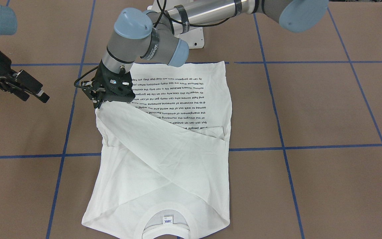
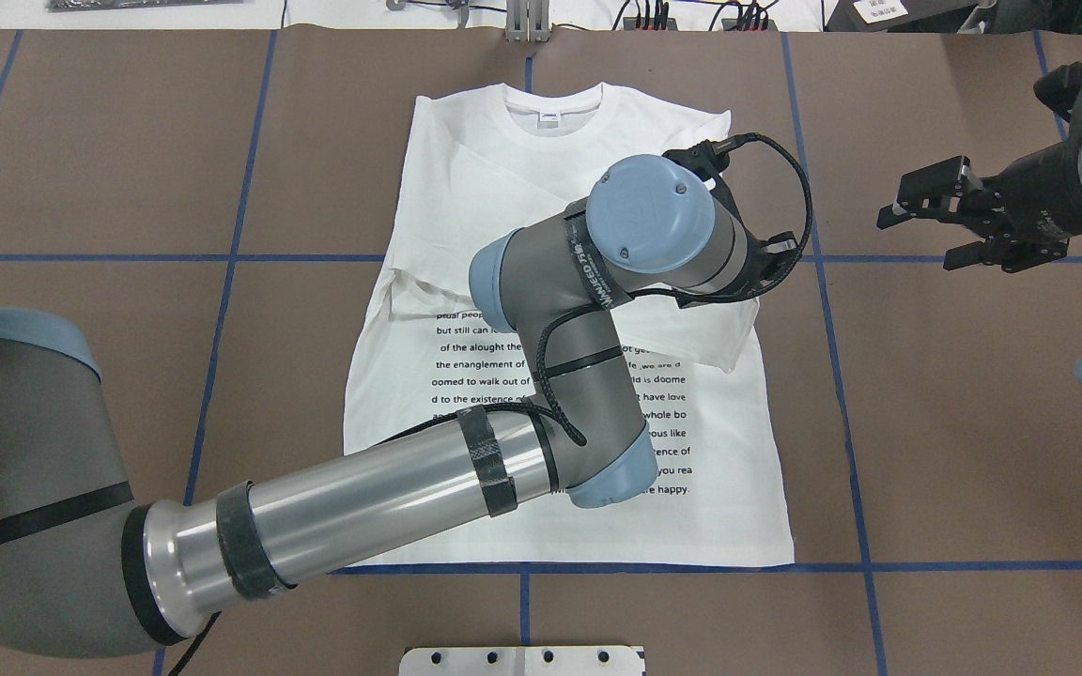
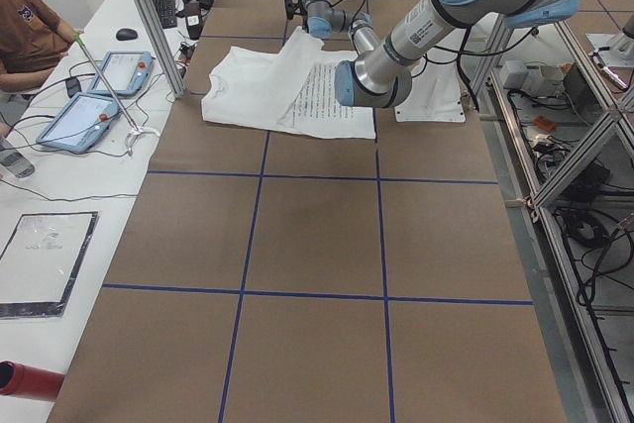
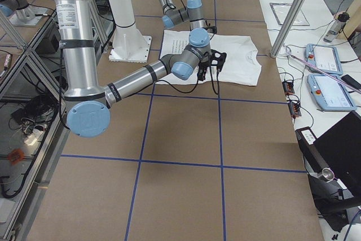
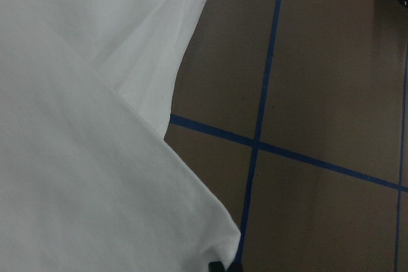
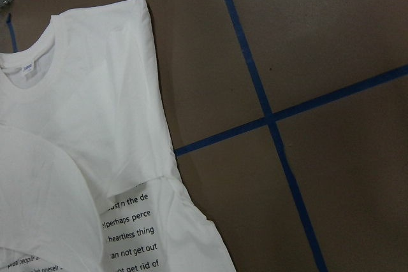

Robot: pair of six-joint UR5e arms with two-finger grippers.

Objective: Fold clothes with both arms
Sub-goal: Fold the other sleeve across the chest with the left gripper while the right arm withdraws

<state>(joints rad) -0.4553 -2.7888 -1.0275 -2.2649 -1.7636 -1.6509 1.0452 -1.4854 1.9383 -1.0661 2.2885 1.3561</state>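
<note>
T-shirt (image 1: 177, 172), one: left claw (image 1: 98, 104) grips, right claw (image 2: 917, 238) gapes.

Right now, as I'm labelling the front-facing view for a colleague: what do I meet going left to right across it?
Right gripper → left gripper, pinching the shirt → neck label.

Left arm (image 2: 391, 498) reaches across, fingers (image 1: 98, 103) pinching T-shirt (image 1: 164, 172); right gripper (image 2: 917, 239) hovers aside, fingers (image 2: 926, 188) apart.
</note>
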